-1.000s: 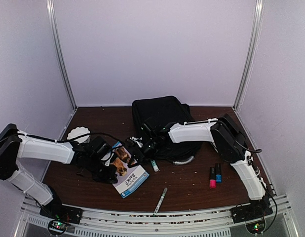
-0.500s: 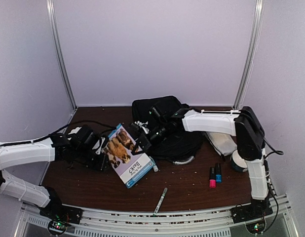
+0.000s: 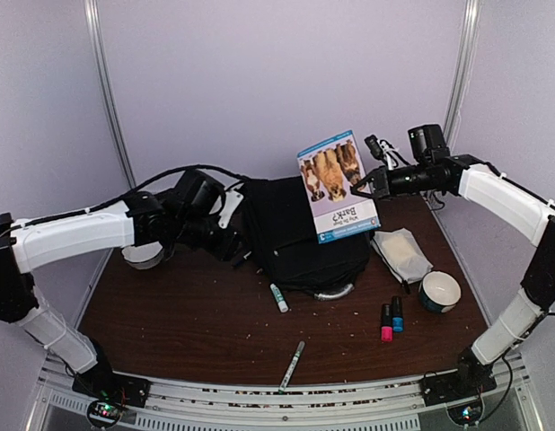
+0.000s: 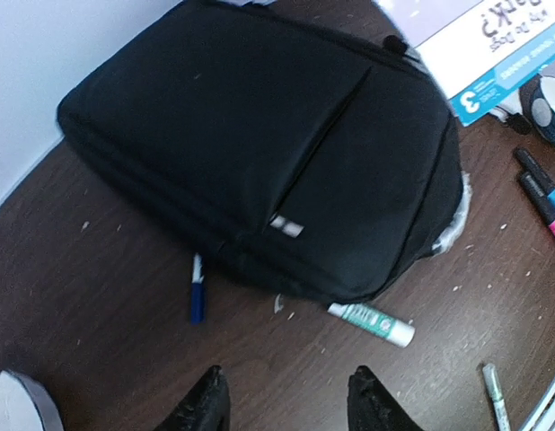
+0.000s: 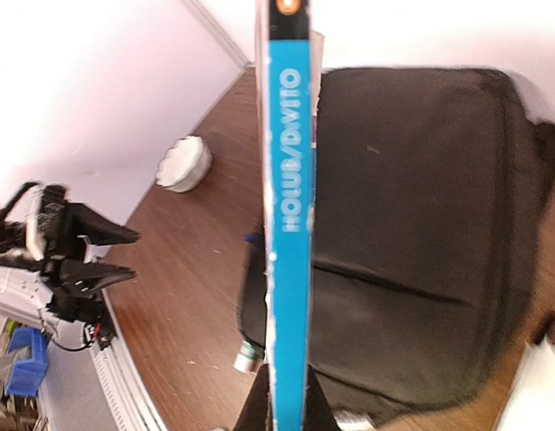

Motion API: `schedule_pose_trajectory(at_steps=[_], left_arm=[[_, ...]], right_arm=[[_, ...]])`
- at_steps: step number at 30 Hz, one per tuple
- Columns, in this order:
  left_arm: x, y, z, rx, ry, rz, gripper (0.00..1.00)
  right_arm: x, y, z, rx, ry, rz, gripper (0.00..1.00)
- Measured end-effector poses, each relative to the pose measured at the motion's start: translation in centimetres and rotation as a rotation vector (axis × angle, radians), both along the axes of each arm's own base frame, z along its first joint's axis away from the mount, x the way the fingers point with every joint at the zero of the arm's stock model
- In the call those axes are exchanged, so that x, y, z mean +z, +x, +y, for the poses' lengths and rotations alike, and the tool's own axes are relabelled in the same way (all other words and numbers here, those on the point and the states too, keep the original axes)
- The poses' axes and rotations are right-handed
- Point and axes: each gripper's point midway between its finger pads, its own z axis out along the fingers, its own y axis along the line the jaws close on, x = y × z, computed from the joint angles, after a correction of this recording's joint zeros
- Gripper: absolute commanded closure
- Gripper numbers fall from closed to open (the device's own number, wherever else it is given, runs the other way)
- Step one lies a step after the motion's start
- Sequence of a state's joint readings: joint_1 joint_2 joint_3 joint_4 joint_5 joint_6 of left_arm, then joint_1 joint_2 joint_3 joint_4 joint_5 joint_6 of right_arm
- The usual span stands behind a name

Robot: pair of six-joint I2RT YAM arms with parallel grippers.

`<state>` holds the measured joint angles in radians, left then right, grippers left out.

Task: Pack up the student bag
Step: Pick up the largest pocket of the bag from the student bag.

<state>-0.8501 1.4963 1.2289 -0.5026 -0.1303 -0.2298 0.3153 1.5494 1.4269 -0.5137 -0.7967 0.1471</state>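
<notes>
Right jaws clamp a book [image 3: 339,187] above the student bag [image 3: 282,229]; left jaws gape empty beside it.

You are looking at a dark brown wooden surface [image 3: 170,332], speckled with pale crumbs and evenly lit. Plain pale lilac walls [image 3: 277,90] enclose it. Silver metal posts [image 3: 111,99] rise at the back corners. A perforated metal rail [image 3: 349,395] crosses the frame's bottom edge.

The student bag [image 3: 291,238] is matt cloth, the book [image 3: 339,184] glossy paper.
</notes>
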Motion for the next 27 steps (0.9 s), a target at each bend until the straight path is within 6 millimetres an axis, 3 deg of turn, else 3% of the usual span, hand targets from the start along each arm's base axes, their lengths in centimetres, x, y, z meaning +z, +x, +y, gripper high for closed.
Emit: schedule_pose_trajectory(at_steps=[5,9,11,16,20,27], left_arm=[[0.1,0.6,-7.9,-0.186,0.028,-0.042,0.51],[-2.2,0.4,-13.6,-0.311,0.056,-0.033,0.47],[-3.9,0.3,-15.4,-0.349,0.076,-0.011,0.46],[-8.4,0.7,-18.5,-0.406,0.13,0.057,0.42],[-11.6,0.5,-18.8,-0.433,0.178,0.107,0.41],[-13.7,1.3,-18.8,-0.403,0.242,0.108,0.47]], right_arm=[[-2.2,0.4,-7.0,-0.143,-0.041,0.058,1.0],[-2.3,-0.2,-12.5,-0.261,-0.047,0.061,1.0],[-2.1,-0.8,-14.3,-0.299,-0.053,0.043,1.0],[-3.2,-2.6,-14.6,-0.302,-0.032,0.058,1.0],[-4.9,-3.2,-14.4,-0.296,-0.022,0.097,1.0],[-4.5,-3.0,-14.3,-0.295,-0.005,0.083,1.0]])
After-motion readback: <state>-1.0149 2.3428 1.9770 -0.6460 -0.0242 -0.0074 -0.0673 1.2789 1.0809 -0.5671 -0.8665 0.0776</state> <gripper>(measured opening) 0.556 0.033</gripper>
